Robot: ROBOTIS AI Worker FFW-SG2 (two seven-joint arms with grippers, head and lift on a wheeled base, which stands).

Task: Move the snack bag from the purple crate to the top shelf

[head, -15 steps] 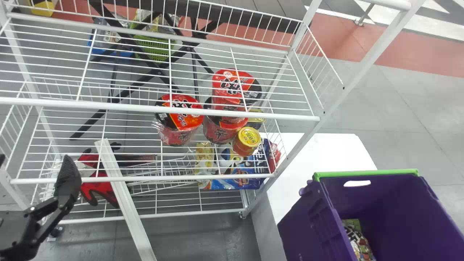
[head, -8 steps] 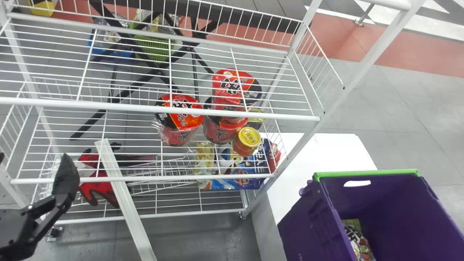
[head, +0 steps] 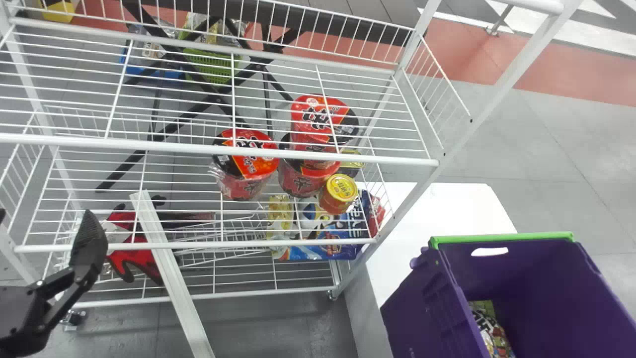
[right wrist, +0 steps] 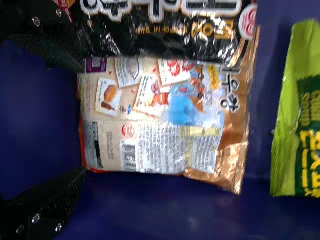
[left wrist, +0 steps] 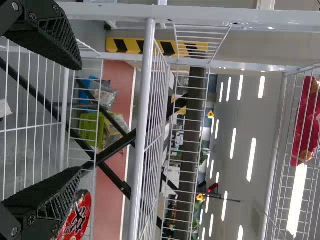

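Behind the rack point(head: 218, 149), which we take as our landmark, we see grey floor point(head: 546, 149) crossed by a red band point(head: 571, 82). In the head view, red-lidded cups point(head: 253, 161) and a yellow-lidded jar point(head: 342, 191) sit under one of the rack's wire shelves, while a green basket point(head: 211, 67) stands beyond the rack. To the right of the rack is a white table point(head: 447, 209), and the purple crate point(head: 412, 318) is beside the rack on that same side. Our left gripper point(head: 44, 221) is at the rack's left end, fingers spread, with nothing between them. The left wrist view shows us those spread fingers point(left wrist: 50, 37) near the rack's wires, and a red bag point(left wrist: 305, 120) on a higher shelf of the rack. In the right wrist view, our right gripper point(right wrist: 82, 120) is down in the crate to the rack's right, its fingers spread and gripping nothing. A cream and copper snack bag point(right wrist: 170, 105) lies just ahead of the gap, a black bag point(right wrist: 160, 30) overlaps it, and a green bag point(right wrist: 300, 140) lies apart; we cannot tell which is the one to move.
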